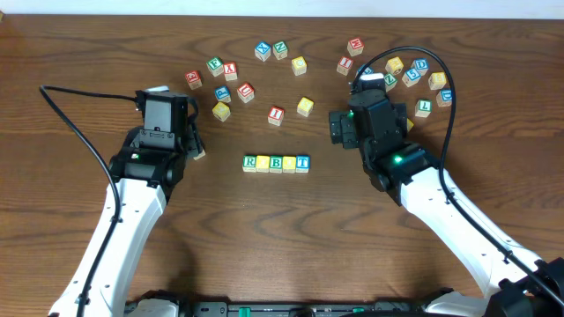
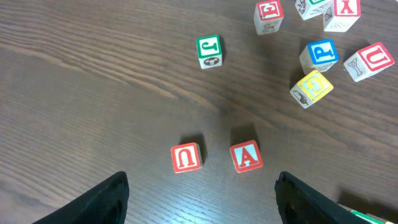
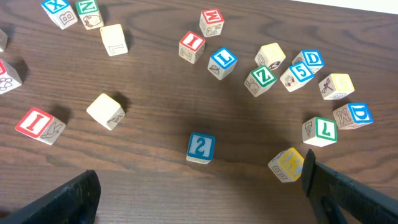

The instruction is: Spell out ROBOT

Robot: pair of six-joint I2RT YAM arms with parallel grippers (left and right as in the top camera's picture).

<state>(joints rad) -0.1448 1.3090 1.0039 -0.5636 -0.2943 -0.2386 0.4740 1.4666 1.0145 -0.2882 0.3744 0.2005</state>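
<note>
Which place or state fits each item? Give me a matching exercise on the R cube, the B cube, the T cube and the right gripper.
Things:
1. R cube
2. B cube
3. T cube
4. right gripper

Places or states:
a. middle of the row
b. open, holding nothing
c. left end of the row
d. right end of the row

Pairs: 1-c, 2-a, 3-d, 4-b.
</note>
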